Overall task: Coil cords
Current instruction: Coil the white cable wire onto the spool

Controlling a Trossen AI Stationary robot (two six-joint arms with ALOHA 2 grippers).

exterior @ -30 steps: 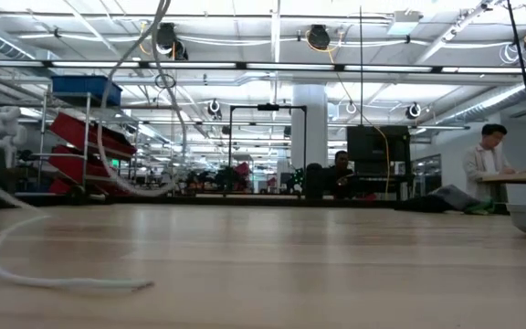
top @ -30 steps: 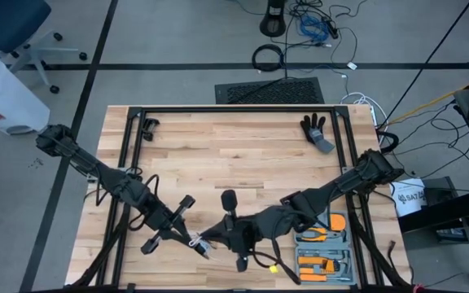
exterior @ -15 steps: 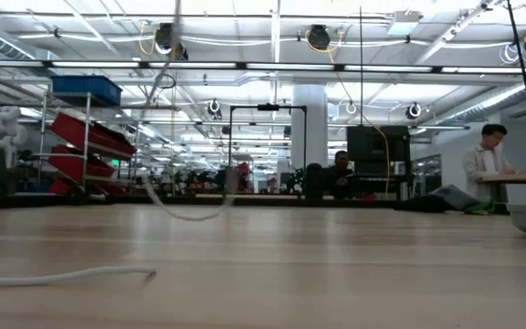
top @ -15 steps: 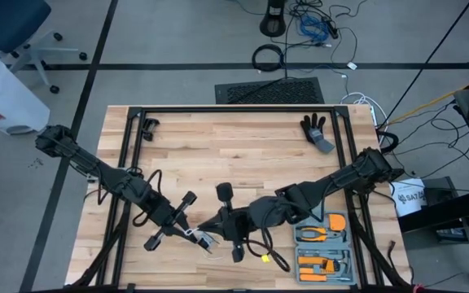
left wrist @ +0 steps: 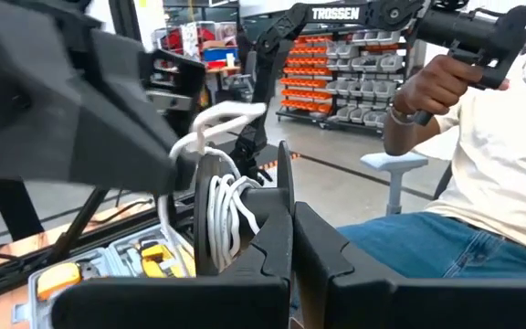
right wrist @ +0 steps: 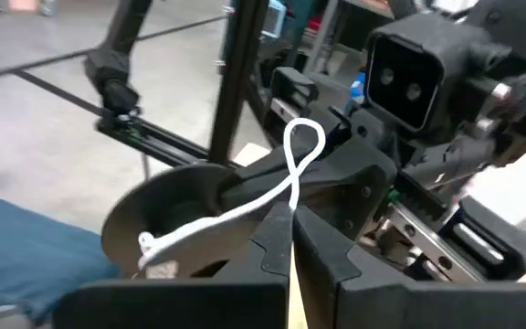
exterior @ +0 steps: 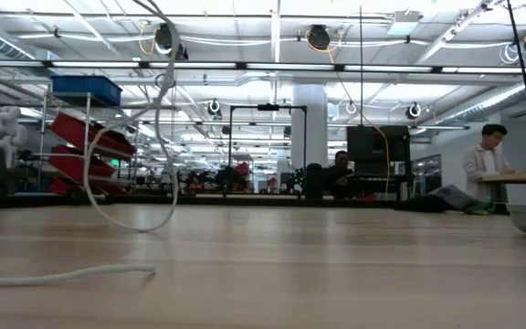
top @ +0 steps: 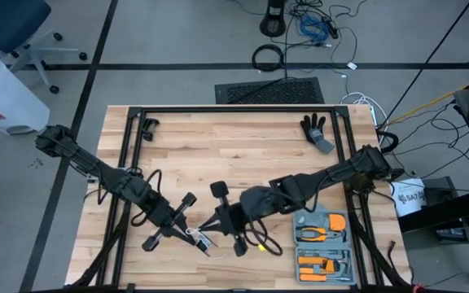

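Note:
The small black reel (left wrist: 210, 212) with white cord (left wrist: 229, 217) wound on it hangs above the table's near middle, between my two grippers. My left gripper (left wrist: 289, 215) is shut on the reel; in the high view it is left of centre (top: 192, 234). My right gripper (right wrist: 290, 219) is shut on the cord just beside the reel (right wrist: 167, 224), and shows in the high view (top: 212, 226). In the low view the cord (exterior: 158, 137) hangs in a loop from above. Its free end (exterior: 71, 273) lies on the table. My left gripper pinches the rim of one reel flange (left wrist: 284, 178) between its two fingers, which come level from the table's left. The reel stands on edge, lifted clear of the table. My right gripper pinches the cord (right wrist: 288, 194) between its fingertips, coming from the table's right and slanting slightly down. A small loop (right wrist: 303, 139) stands beyond the fingers. From the fingers the cord runs to the reel (right wrist: 153, 242).
A grey case of orange-handled tools (top: 322, 244) lies at the table's near right, close to my right arm. A black glove (top: 316, 130) lies at the far right, and a small black item (top: 148, 126) at the far left. A black frame (top: 234, 110) edges the table. People stand beyond it.
My right gripper has come down slightly with the cord and has rolled a little. The hanging cord has swung, its loop shrinking and then widening again. The cord's free end has settled flatter on the table. The left gripper has kept the reel in place.

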